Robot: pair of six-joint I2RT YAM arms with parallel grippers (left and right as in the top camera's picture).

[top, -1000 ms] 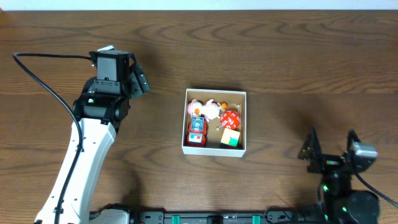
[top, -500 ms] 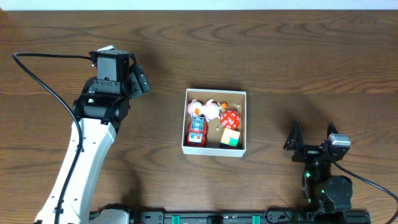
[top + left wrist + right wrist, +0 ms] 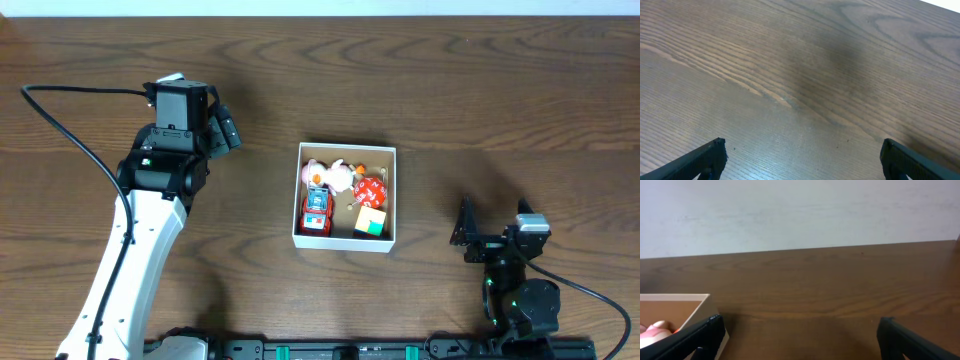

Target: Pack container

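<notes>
We see the box (image 3: pixel 340 241) on the desk (image 3: pixel 500 100), toys (image 3: pixel 317 210) inside; left jaws and right jaws, either side of it, gape wide, holding nothing.

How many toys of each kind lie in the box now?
Pink plush: 1
Toy car: 1
Red spotted toy: 1
Cube: 1
Total in the box: 4
</notes>
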